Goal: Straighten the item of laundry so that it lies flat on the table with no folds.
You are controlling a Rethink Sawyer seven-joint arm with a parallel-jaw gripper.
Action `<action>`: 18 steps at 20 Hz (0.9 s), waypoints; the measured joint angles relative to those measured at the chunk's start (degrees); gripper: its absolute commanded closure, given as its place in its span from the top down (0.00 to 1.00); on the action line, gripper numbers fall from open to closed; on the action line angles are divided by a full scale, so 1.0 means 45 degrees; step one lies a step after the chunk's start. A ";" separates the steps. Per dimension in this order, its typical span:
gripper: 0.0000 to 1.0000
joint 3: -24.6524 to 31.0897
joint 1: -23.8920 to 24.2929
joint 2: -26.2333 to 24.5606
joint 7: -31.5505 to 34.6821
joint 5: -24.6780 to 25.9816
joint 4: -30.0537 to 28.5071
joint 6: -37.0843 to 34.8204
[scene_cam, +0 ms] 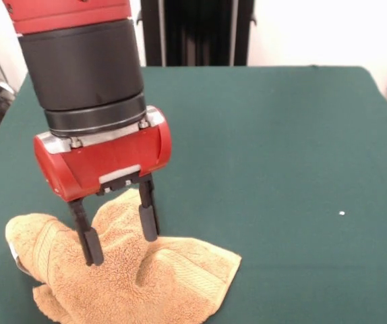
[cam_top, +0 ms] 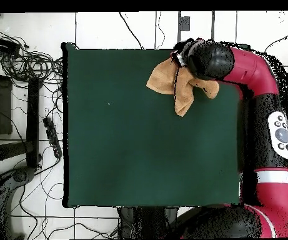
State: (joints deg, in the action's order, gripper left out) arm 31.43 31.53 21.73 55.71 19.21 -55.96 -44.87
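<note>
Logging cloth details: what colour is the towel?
Orange-tan towel, clearest in the front view.

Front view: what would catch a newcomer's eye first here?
A big red and black arm comes down from above, its gripper set with open jaws over a crumpled orange-tan towel. The towel lies bunched near one corner of a wide dark green table.

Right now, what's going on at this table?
A red and black Sawyer arm has its gripper over a small orange-tan towel near one corner of the green table. The two fingers stand apart, hovering above the cloth. The towel is bunched and folded over itself, not flat, so the straightening is not done yet.
</note>
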 measured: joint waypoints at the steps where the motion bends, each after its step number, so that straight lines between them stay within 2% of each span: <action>1: 1.00 -0.0035 -0.0007 0.0001 0.0000 0.0000 -0.0081 0.0034; 18: 1.00 -0.0976 -0.0090 0.0068 0.0000 -0.0005 -0.0313 0.0010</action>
State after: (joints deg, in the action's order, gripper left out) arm 27.03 31.13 22.03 55.71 19.18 -57.37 -44.82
